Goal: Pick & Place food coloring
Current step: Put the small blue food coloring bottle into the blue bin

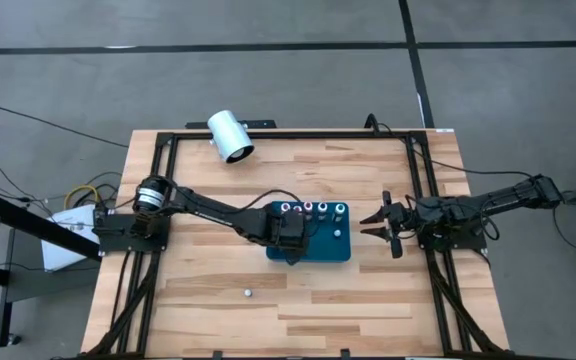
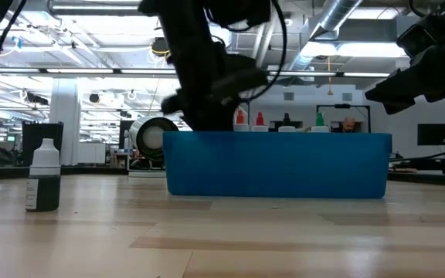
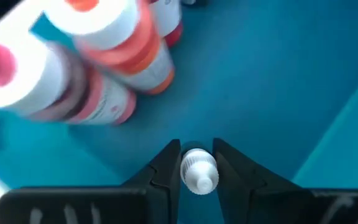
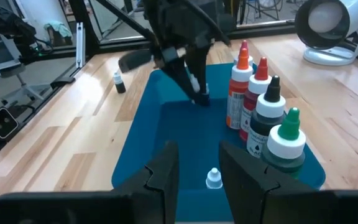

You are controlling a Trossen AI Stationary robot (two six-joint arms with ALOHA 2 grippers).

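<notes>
A blue tray lies mid-table. Several food coloring bottles stand in a row along its far wall: orange, red, dark and green. A tiny white bottle stands on the tray floor near the right end. My left gripper reaches down into the tray's left part, shut on a small white-capped bottle. My right gripper hovers open just off the tray's right end with nothing between its fingers. My left gripper pinches the small bottle between its two fingers, whose tips flank the white cap. The fingers come from above, pointing steeply down. The bottle's lower end is hidden beneath its cap and the fingers; whether it touches the tray floor I cannot tell.
A large white cylinder lies at the table's far edge. One more small bottle with a dark body stands on the bare wood near the front left. Black frame rails run along the table's sides.
</notes>
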